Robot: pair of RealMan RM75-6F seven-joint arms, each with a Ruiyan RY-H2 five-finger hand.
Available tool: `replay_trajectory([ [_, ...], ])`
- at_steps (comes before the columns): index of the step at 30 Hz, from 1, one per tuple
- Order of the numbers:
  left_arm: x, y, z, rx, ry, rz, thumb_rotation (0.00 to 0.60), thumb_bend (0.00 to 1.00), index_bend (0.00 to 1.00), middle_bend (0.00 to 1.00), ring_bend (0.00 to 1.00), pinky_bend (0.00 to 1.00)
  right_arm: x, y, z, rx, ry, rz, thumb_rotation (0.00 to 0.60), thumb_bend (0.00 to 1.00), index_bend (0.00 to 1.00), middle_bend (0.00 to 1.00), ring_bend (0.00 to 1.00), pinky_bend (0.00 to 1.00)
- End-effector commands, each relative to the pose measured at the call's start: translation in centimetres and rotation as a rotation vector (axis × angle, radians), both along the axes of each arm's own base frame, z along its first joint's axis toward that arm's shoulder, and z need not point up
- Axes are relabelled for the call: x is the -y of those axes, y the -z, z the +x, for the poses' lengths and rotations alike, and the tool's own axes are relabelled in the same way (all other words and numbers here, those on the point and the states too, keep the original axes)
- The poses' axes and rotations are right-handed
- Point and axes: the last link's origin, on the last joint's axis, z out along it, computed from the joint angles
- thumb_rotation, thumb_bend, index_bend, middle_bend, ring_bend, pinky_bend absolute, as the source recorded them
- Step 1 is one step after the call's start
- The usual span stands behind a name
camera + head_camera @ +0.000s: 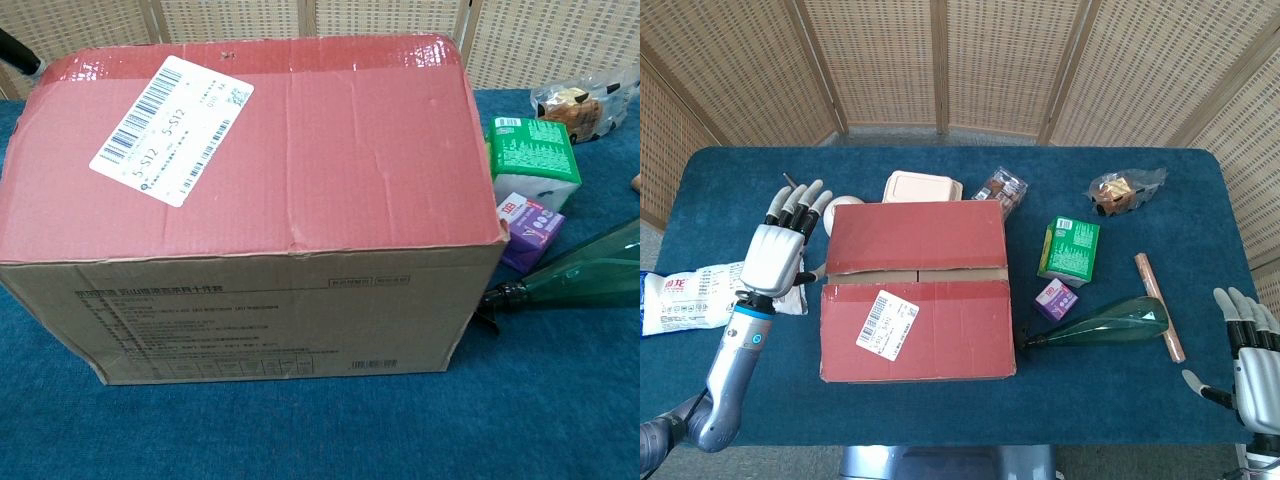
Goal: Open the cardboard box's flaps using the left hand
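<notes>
The cardboard box (917,288) stands in the middle of the blue table, its two red-taped top flaps lying flat and closed with a narrow seam between them; a white barcode label sits on the near flap. In the chest view the box (260,210) fills most of the frame. My left hand (777,253) hovers just left of the box's left edge, fingers spread and pointing away from me, holding nothing; only a dark fingertip (18,50) shows in the chest view. My right hand (1253,352) is open at the table's near right corner, far from the box.
Left of my left hand lies a white snack bag (690,295). Behind the box are a beige lunch container (922,186), a white ball (843,205) and a snack pack (1002,190). To the right lie a green carton (1071,249), purple packet (1055,299), green bottle (1105,322) and brown stick (1160,306).
</notes>
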Motion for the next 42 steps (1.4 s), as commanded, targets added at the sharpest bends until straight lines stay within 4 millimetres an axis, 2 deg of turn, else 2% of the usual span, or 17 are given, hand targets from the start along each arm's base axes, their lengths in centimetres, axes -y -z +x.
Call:
replay_trajectory([
  [1, -0.3, 0.1, 0.2, -0.003, 0.004, 0.006, 0.600, 0.00, 0.00, 0.00, 0.00, 0.03, 0.0, 0.0, 0.0, -0.002, -0.001, -0.001, 0.600, 0.00, 0.00, 0.00, 0.00, 0.00],
  [9, -1.1, -0.1, 1.1, 0.023, 0.010, 0.022, 0.600, 0.00, 0.00, 0.00, 0.00, 0.03, 0.0, 0.0, 0.0, -0.001, 0.000, -0.003, 0.600, 0.00, 0.00, 0.00, 0.00, 0.00],
  [17, -1.9, -1.9, 2.1, 0.015, 0.046, 0.077, 0.600, 0.00, 0.00, 0.00, 0.00, 0.03, 0.0, 0.1, 0.0, -0.002, -0.002, 0.002, 0.600, 0.00, 0.00, 0.00, 0.00, 0.00],
  [19, -2.9, -3.0, 2.8, -0.016, 0.069, 0.116, 0.600, 0.00, 0.00, 0.00, 0.00, 0.03, 0.0, 0.3, 0.0, -0.006, -0.002, 0.010, 0.600, 0.00, 0.00, 0.00, 0.00, 0.00],
  [20, -4.1, -3.7, 3.7, -0.038, 0.077, 0.139, 0.600, 0.00, 0.00, 0.00, 0.00, 0.04, 0.0, 0.4, 0.0, -0.009, -0.001, 0.016, 0.600, 0.00, 0.00, 0.00, 0.00, 0.00],
  [31, -9.4, -5.8, 6.8, -0.132, 0.045, 0.212, 0.600, 0.00, 0.00, 0.00, 0.00, 0.05, 0.2, 0.5, -0.2, -0.009, 0.009, 0.022, 0.600, 0.00, 0.00, 0.00, 0.00, 0.00],
  [35, -12.1, -5.3, 7.7, -0.184, 0.005, 0.221, 0.600, 0.00, 0.00, 0.00, 0.00, 0.05, 0.5, 0.8, -0.5, -0.021, 0.022, 0.030, 0.600, 0.00, 0.00, 0.00, 0.00, 0.00],
  [38, -13.4, -4.1, 8.5, -0.218, 0.001, 0.210, 0.600, 0.00, 0.00, 0.00, 0.00, 0.05, 0.6, 1.0, -0.5, -0.024, 0.027, 0.039, 0.600, 0.00, 0.00, 0.00, 0.00, 0.00],
  [42, -14.4, -2.0, 8.5, -0.274, -0.016, 0.191, 0.600, 0.00, 0.00, 0.00, 0.00, 0.06, 0.6, 1.1, -0.4, -0.027, 0.021, 0.039, 0.600, 0.00, 0.00, 0.00, 0.00, 0.00],
])
